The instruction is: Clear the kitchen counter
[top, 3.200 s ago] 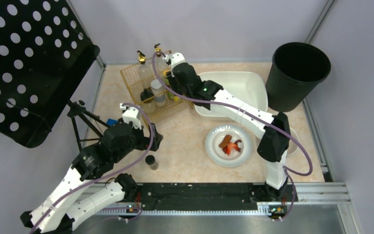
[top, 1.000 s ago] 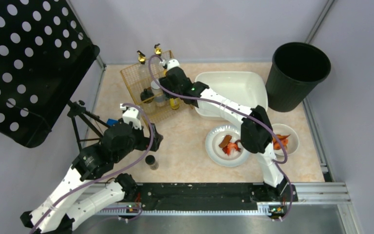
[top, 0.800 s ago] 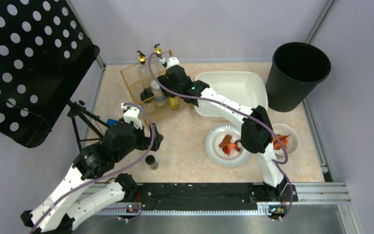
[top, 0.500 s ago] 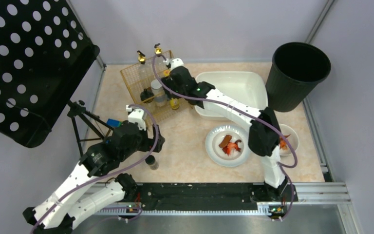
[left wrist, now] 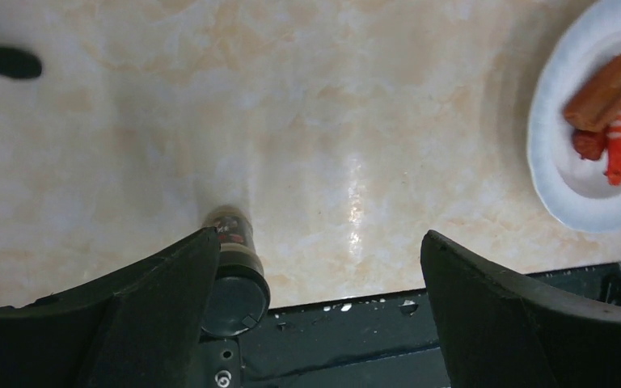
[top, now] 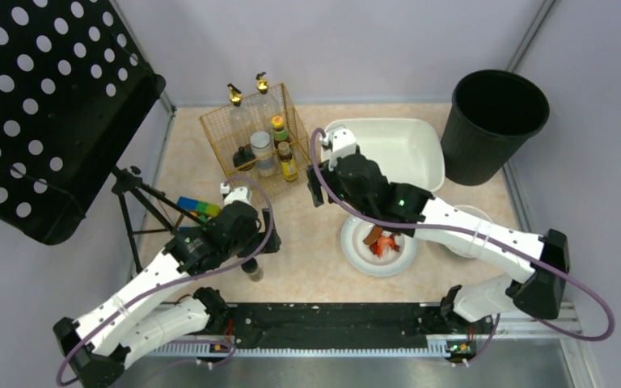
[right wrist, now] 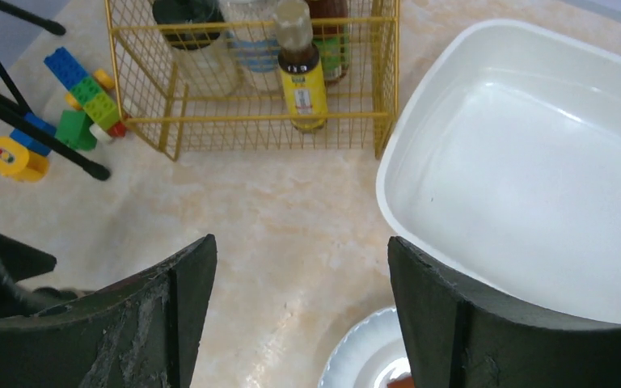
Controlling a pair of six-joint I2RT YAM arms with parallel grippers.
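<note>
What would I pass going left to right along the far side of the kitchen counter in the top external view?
Yellow wire basket holding bottles → white rectangular plastic tub → tall round black bin.

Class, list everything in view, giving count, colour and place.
kitchen counter: one, beige marble, beneath everything
wire basket: one, yellow, far left
bottles: about six, mixed, in basket
tub: one, white, far centre
bin: one, black, far right
plate: one, white, near centre, holding food
bowl: one, white, right of plate, partly hidden
jar: one, dark-capped, near left
toy blocks: several, multicoloured, left side
tripod: one, black, left side
perforated panel: one, black, upper left
left hand: one, black, open
right hand: one, black, open
</note>
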